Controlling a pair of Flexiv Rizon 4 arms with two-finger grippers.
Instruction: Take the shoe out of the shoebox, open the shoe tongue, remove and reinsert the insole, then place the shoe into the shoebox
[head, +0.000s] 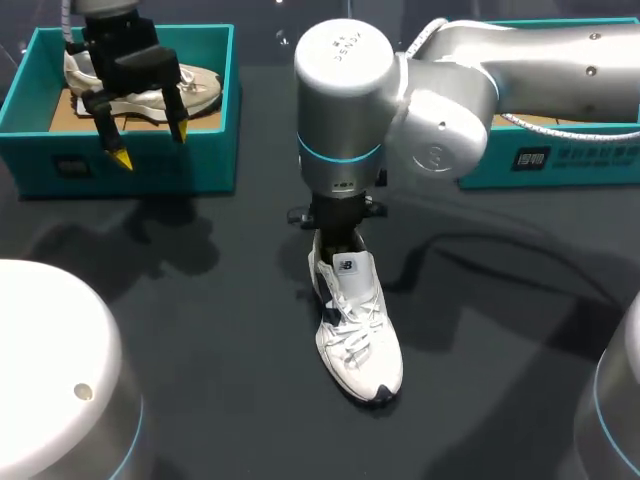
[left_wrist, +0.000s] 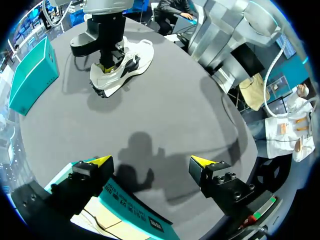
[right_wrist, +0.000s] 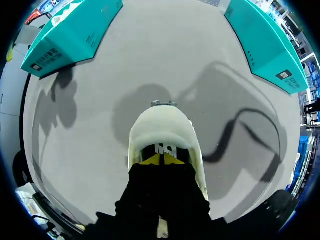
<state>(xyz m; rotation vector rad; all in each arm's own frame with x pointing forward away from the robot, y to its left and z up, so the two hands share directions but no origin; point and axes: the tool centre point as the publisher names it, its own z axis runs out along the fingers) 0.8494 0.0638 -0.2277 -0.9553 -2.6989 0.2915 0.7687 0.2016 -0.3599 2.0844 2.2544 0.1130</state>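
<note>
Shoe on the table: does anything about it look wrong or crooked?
Nothing stands out. The shoe stands upright on its sole on the table, with the right gripper down at its opening. The left gripper hangs open over the left box.

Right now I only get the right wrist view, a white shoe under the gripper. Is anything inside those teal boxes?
Observer: In the head view the left shoebox holds a beige shoe.
Operator: Where is the other arm?
Observer: The left gripper hangs over that box's front wall, open and empty.
Operator: Which way does my shoe point?
Observer: The white shoe has its toe toward the robot's side of the table.
</note>
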